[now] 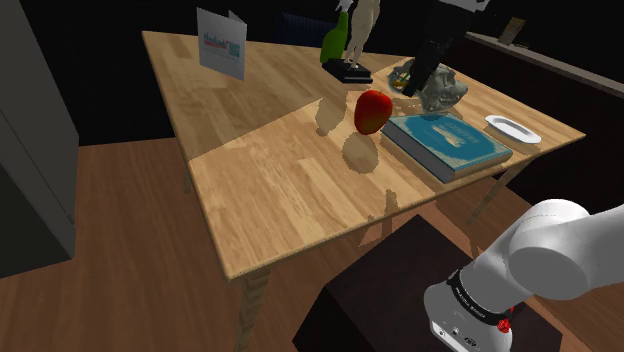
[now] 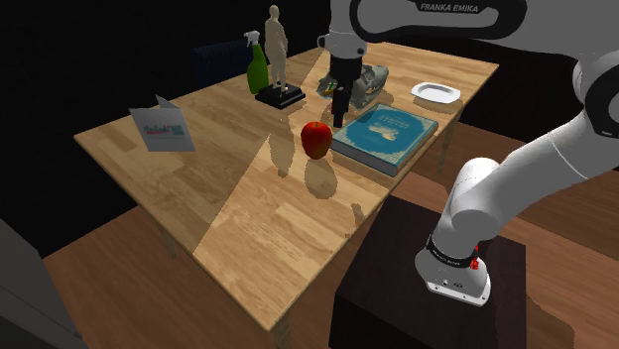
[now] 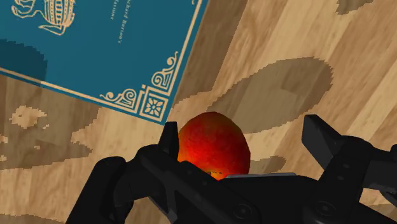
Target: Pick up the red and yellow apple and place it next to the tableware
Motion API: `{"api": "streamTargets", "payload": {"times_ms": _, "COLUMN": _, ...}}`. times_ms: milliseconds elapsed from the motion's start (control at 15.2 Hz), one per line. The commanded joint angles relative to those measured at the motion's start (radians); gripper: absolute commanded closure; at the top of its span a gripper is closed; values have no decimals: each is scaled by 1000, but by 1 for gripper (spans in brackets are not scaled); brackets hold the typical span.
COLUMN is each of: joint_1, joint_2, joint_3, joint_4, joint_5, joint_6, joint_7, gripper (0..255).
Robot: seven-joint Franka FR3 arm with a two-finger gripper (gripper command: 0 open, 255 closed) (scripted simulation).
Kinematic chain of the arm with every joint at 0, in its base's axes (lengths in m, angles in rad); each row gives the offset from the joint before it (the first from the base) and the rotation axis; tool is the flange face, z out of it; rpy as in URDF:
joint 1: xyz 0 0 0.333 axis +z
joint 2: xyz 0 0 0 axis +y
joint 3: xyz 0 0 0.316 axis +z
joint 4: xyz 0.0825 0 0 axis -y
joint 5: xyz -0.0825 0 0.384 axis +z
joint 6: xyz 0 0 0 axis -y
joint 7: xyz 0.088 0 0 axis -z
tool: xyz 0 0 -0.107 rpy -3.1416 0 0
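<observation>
A light wooden table (image 2: pixel 248 213) in a dim room, with a white robot arm reaching over it. The black two-finger tool (image 3: pixel 242 130) is released, its fingers (image 3: pixel 167 139) spread wide. In the wrist view, the round red apple with a yellow-orange flush (image 3: pixel 213 145) shows between those fingers, close against one of them and with a clear gap to the other, so it is not gripped. In the second exterior view, the tool hangs above the apple and a little beyond it, not touching it.

The apple is just beside the near corner of a flat teal hardback book with gold ornament (image 2: pixel 385 131), and its shadow falls on the wood next to it. I cannot tell whether the apple rests on the table or sits slightly above it.

A small white oval plate (image 2: pixel 435 93) lies past the far side of the book, well apart from the apple. Further back stand a green spray bottle (image 2: pixel 257 64), a beige figurine on a black base (image 2: pixel 277 50) and a folded white card (image 2: pixel 162 127).
</observation>
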Motion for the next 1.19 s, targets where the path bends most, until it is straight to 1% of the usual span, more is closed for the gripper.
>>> {"api": "streamTargets", "payload": {"times_ms": 0, "joint_1": 7, "joint_2": 88, "joint_3": -11, "joint_4": 91, "joint_5": -4, "joint_6": -17, "joint_7": -42, "gripper": 0}}
{"api": "streamTargets", "payload": {"times_ms": 264, "joint_1": 18, "joint_2": 271, "joint_3": -29, "joint_4": 299, "joint_5": -6, "joint_6": -67, "joint_7": -124, "gripper": 0}}
{"api": "streamTargets", "payload": {"times_ms": 330, "joint_1": 17, "joint_2": 273, "joint_3": -29, "joint_4": 300, "joint_5": -6, "joint_6": -67, "joint_7": -125, "gripper": 0}}
{"api": "streamTargets", "payload": {"times_ms": 792, "joint_1": 19, "joint_2": 246, "joint_3": -25, "joint_4": 171, "joint_5": -6, "joint_6": 35, "joint_7": -125, "gripper": 0}}
{"api": "streamTargets", "payload": {"times_ms": 1122, "joint_1": 19, "joint_2": 246, "joint_3": -25, "joint_4": 171, "joint_5": -6, "joint_6": 35, "joint_7": -125, "gripper": 0}}
